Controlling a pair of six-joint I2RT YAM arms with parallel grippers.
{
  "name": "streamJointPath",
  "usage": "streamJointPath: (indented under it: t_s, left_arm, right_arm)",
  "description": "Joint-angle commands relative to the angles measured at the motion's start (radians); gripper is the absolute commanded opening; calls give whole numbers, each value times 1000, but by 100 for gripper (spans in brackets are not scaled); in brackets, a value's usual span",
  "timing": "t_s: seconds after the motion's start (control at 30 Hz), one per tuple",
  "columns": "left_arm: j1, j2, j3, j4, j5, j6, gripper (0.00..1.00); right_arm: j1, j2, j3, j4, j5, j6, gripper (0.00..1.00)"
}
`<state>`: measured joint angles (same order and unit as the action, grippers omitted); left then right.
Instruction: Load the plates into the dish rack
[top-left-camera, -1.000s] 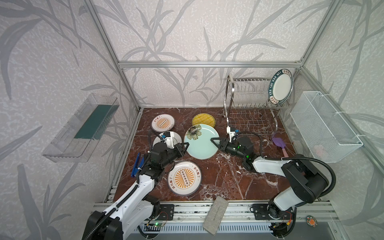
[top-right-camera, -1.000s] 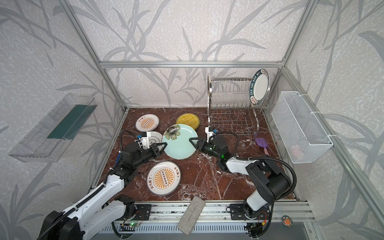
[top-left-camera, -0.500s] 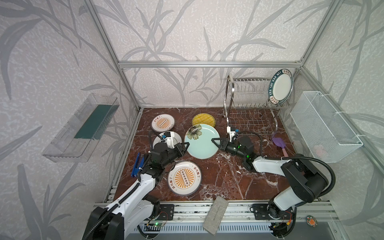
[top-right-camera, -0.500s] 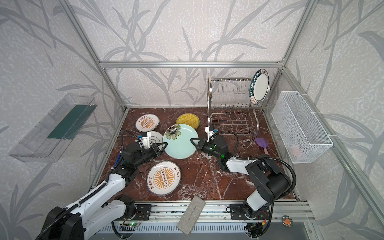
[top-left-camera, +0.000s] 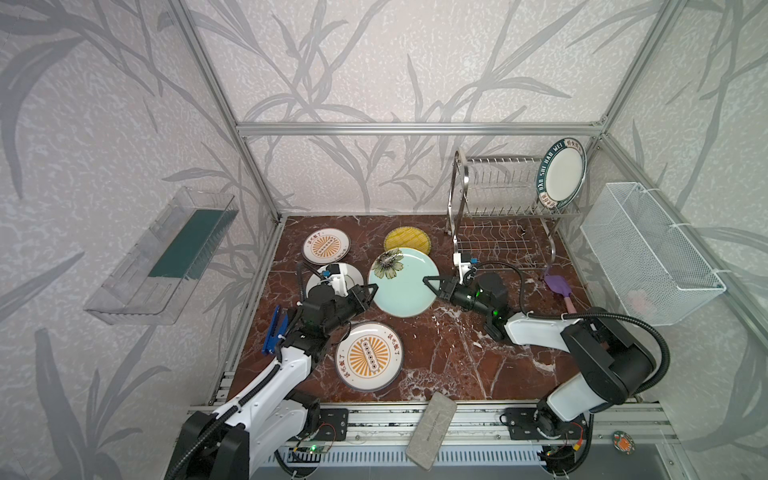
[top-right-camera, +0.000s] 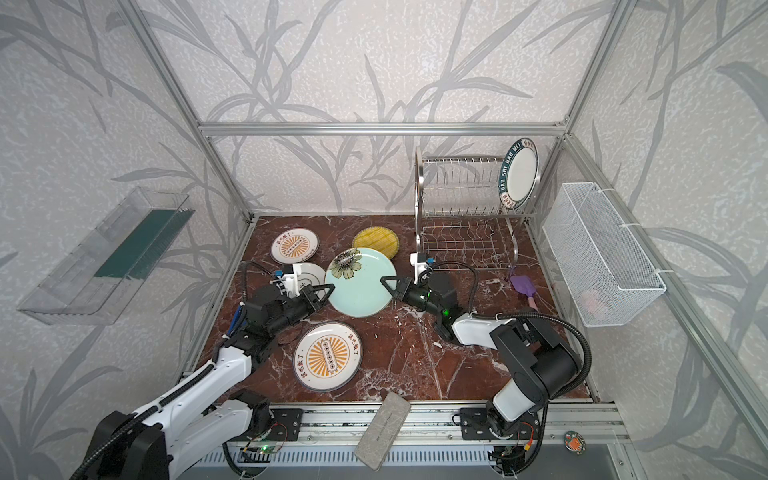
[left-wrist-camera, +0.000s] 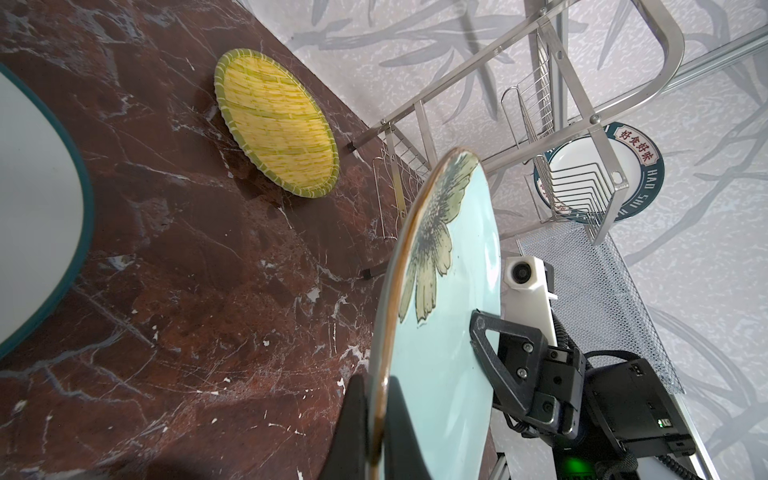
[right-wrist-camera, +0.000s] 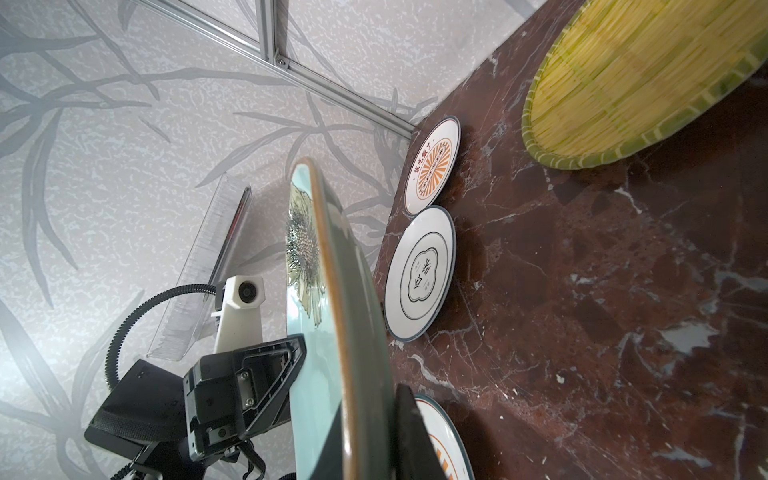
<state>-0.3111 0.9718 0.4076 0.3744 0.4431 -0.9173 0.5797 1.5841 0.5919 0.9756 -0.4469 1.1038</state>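
Mint ceramic sits at the centre of both top views: we see the mint plate (top-left-camera: 405, 286) held above the worktop (top-left-camera: 449, 353). The left gripper (top-left-camera: 372, 288) is clamped on its left rim, and the right gripper (top-left-camera: 427, 279) is pinched onto its right rim. At upper right, the dish rack (top-left-camera: 494, 208) carries the teal-rimmed plate (top-left-camera: 562, 174).

The left arm (top-left-camera: 324, 309) hides much of the ringed plate (top-left-camera: 355, 272) in both top views. The mint plate (top-left-camera: 405, 286) covers the near edge of the yellow plate (top-left-camera: 406, 240). A pink thing (top-left-camera: 640, 300) in the basket (top-left-camera: 648, 257) is blurred.
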Motion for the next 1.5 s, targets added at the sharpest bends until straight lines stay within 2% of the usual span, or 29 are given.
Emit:
streamJointPath:
  t_s: [0.0, 0.5, 0.83, 1.27, 1.47]
  left_arm:
    - [-5, -31, 8, 75, -2, 15, 3]
    - [-5, -34, 52, -29, -6, 63, 24]
    - [-5, -38, 64, -45, 23, 86, 50]
    - [-5, -36, 87, -75, 48, 112, 57]
    - [-6, -45, 90, -91, 48, 124, 57]
  right_arm:
    - [10, 5, 19, 94, -38, 13, 0]
    - [6, -17, 3, 73, -15, -7, 0]
    - [-20, -72, -10, 19, -3, -39, 0]
    - [-129, -262, -17, -142, -2, -114, 0]
    - [-213, -403, 48, -376, -76, -224, 0]
